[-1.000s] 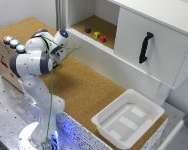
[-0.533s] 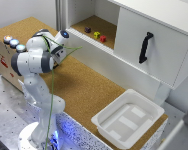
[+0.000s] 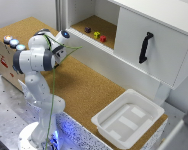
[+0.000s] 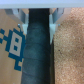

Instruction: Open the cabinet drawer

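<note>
The white cabinet [image 3: 166, 20] stands at the back, toward the exterior view's right. Its white front panel [image 3: 161, 62] is flush and carries a black vertical handle [image 3: 145, 47]. Beside the panel is the cork-lined recess [image 3: 86, 22]. My arm [image 3: 41, 55] is on the exterior view's left, far from the handle, and its own links hide the hand there. In the wrist view my gripper [image 4: 37, 29] has its white fingertips [image 4: 23, 27] apart and a thick dark band between them. It hangs over the dark band, with printed cardboard [image 4: 11, 45] on one side and cork [image 4: 70, 50] on the other.
Three small blocks, dark [image 3: 87, 29], yellow [image 3: 96, 35] and red [image 3: 103, 38], lie in the recess. A white plastic tub [image 3: 144, 110] sits on the cork tabletop [image 3: 84, 87] below the panel. A cardboard box [image 3: 4, 62] with coloured round caps [image 3: 13, 42] stands by my arm.
</note>
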